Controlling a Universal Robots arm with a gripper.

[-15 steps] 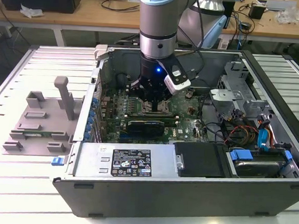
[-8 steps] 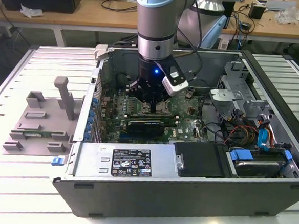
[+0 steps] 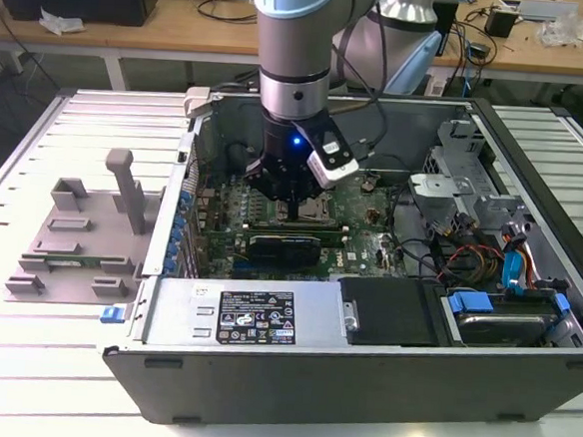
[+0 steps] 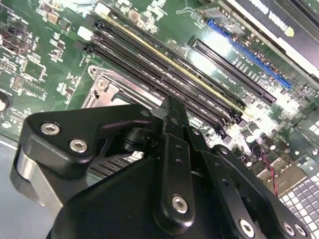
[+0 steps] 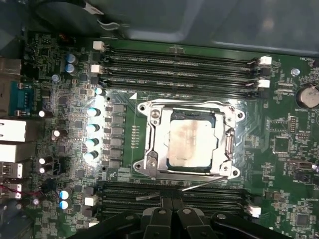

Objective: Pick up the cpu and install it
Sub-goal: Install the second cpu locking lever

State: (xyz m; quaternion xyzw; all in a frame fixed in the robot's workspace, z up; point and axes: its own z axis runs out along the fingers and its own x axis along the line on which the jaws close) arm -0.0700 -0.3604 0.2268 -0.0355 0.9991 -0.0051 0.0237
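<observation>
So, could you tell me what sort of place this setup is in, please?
Probably a robotics lab or workshop bench for PC assembly. An opened computer case lies on a slatted metal table, the arm reaches into it, and wooden desks strewn with cables stand behind.

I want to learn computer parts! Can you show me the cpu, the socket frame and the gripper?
cpu [image 5: 192, 144]: first wrist view, middle of its metal top.
socket frame [image 5: 151, 144]: first wrist view, silvery side rail.
gripper [image 5: 172, 203]: first wrist view, between its fingertips.
</observation>
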